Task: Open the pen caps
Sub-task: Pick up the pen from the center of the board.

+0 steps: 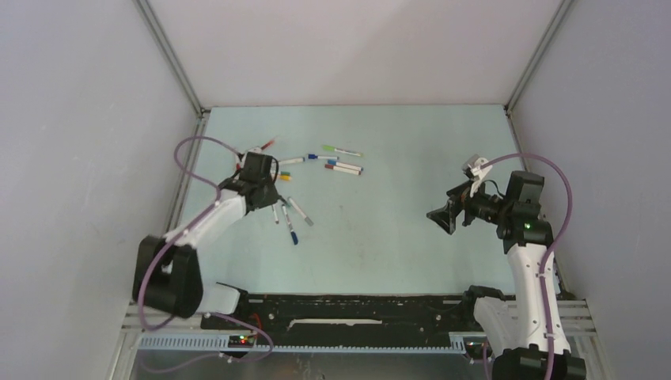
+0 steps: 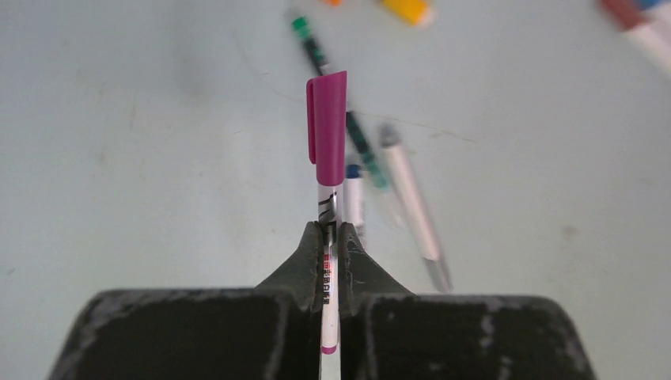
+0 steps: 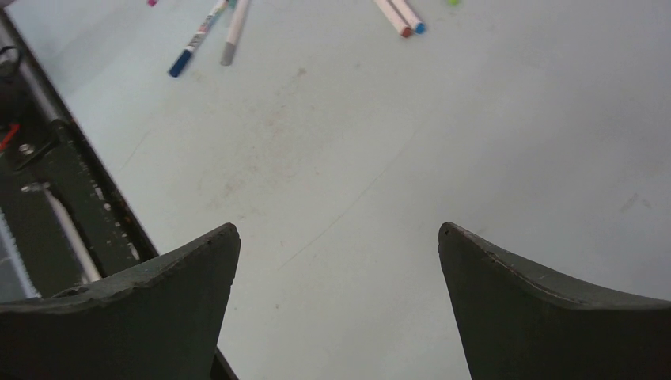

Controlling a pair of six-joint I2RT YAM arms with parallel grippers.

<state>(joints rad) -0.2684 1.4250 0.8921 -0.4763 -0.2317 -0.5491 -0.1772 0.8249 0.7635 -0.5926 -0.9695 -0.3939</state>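
The surface [image 1: 396, 229] is a pale mint-green sheet, marked with faint brownish scuffs [image 3: 237, 188] and a thin scratch [image 3: 348, 202] towards its middle. Plain white walls [image 1: 356, 47] box it in at the back and on both sides, with bare metal struts [image 1: 170, 55] running up from the two far corners. Along the near edge lies a scraped black rail [image 1: 380, 305], and in front of that a grey slotted duct [image 1: 190, 342].

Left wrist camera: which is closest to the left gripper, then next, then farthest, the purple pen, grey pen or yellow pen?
1. purple pen: clamped in the left gripper.
2. grey pen: lying just to the right.
3. yellow pen: far ahead, at the top edge.
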